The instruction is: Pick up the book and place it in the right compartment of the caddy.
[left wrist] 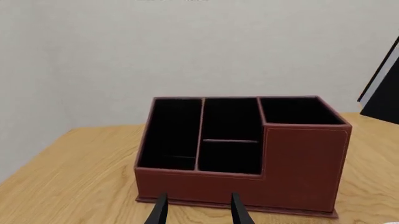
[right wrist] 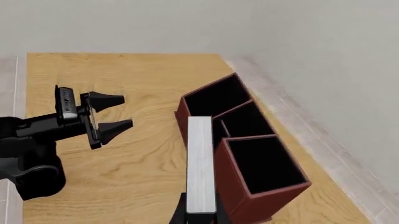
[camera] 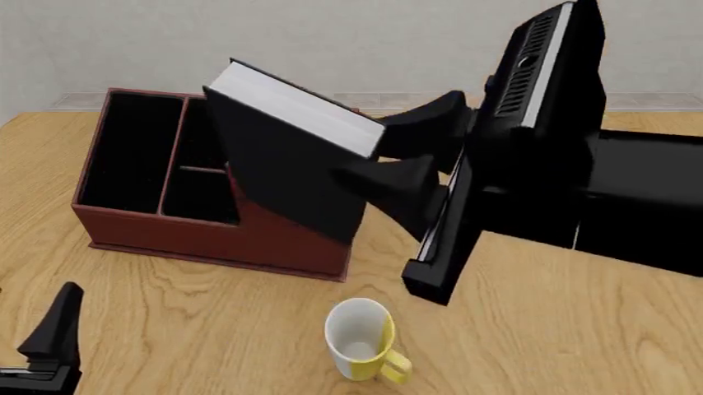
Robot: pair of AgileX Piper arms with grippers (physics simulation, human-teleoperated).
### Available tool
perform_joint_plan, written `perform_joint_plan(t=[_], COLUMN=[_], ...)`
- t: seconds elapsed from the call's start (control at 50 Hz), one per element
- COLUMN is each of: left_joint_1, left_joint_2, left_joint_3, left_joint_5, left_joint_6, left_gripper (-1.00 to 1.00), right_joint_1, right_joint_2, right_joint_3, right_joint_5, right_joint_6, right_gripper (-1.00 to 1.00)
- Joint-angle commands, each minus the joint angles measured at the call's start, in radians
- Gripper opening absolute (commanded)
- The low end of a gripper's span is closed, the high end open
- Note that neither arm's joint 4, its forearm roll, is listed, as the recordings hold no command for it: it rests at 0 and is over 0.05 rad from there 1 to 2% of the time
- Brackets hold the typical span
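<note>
The right gripper [camera: 401, 160] is clamped on the thick black hardcover book with white page edges [camera: 288, 156], holding it aloft, tilted, in front of the reddish-brown leather-look caddy [left wrist: 249, 154]. To do this well, I'd square the book directly over the tall-fronted right compartment [left wrist: 298, 111], stand it more upright, then lower it. Its long axis slants, the white page edge facing up, the low end toward the caddy. The left gripper [left wrist: 198, 211] sits apart, fingers spread, holding nothing
</note>
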Motion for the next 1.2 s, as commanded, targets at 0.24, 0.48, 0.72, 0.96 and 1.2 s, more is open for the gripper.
perform_joint_plan(t=[0.24, 0.48, 0.72, 0.96, 1.2], left_joint_1=[-0.068, -0.076, -0.102, -0.096, -0.087], left_joint_2=[0.000, 0.000, 0.000, 0.000, 0.000], left_joint_3=[0.004, 0.003, 0.017, 0.028, 0.028], left_joint_5=[-0.014, -0.015, -0.037, -0.042, -0.036], left_joint_6=[0.032, 0.036, 0.051, 0.070, 0.085], left_gripper=[1.00, 1.00, 1.00, 1.00, 1.00], right_joint_1=[-0.105, -0.156, -0.245, -0.286, -0.322], right_joint_2=[0.098, 0.223, 0.329, 0.433, 0.529], right_joint_3=[-0.272, -0.451, -0.537, -0.569, -0.597], right_joint_5=[0.149, 0.219, 0.202, 0.155, 0.105], right_joint_6=[0.045, 0.076, 0.127, 0.144, 0.165], right_gripper=[-1.00, -1.00, -1.00, -1.00, -1.00])
